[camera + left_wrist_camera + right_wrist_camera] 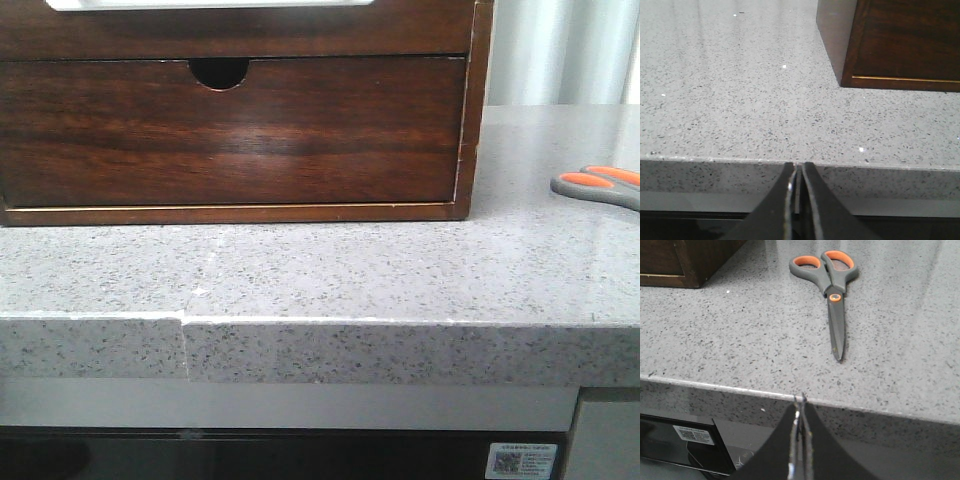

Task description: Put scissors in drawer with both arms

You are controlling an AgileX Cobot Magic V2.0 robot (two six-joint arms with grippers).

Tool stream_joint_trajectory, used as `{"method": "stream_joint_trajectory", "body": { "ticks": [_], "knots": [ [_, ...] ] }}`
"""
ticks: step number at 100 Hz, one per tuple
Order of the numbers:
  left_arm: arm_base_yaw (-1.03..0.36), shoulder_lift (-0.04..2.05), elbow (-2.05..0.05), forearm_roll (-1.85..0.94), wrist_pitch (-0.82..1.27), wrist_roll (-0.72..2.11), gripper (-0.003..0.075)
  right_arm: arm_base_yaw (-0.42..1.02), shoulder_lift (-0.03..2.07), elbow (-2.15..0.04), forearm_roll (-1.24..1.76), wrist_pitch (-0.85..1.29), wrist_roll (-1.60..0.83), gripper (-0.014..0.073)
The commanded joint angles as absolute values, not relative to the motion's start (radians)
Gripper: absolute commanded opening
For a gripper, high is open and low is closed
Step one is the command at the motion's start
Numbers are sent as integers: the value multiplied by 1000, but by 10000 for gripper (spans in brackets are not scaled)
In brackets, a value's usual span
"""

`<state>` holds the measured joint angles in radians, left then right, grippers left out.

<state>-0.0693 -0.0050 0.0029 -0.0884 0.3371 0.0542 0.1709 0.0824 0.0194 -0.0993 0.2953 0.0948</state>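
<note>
1. Nothing of the job is done yet, as far as you can see. The small scissors with grey handles and orange finger loops (832,290) lie flat on the speckled grey stone worktop (300,280), and no tool touches them.
2. The glossy dark red-brown wooden drawer with the small half-round notch (230,130) is shut. You cannot see a drawer with a long cutout here.
3. So you have all the steps left: pull a drawer out, pick the scissors up, put them in.
4. Your right tool (800,405) is pinched almost shut and holds nothing. It hangs at the front edge of the worktop. The scissors lie ahead of it, well apart, with the blade tip pointing back toward it and the handles far away.
5. Your left tool (797,167) is pinched shut too and is empty. It sits at the worktop edge, near the corner of the dark wooden cabinet (900,45).
</note>
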Motion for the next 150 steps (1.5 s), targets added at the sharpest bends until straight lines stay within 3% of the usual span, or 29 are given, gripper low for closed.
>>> {"method": "stream_joint_trajectory", "body": {
  "ticks": [1,93,107,116,125,150],
  "knots": [
    [-67,-35,25,-83,302,57,-19,164,96,27,-109,235,95,-36],
    [-67,-35,25,-83,302,57,-19,164,96,27,-109,222,95,-36],
    [-67,-35,25,-79,290,57,-19,164,96,27,-91,99,95,-36],
    [-67,-35,25,-190,237,57,-19,164,96,27,13,-30,95,-36],
    [-67,-35,25,-488,186,57,-19,164,96,27,109,-133,95,-36],
    [-67,-35,25,-918,178,57,-19,164,96,27,152,-164,95,-36]
  ]
}}
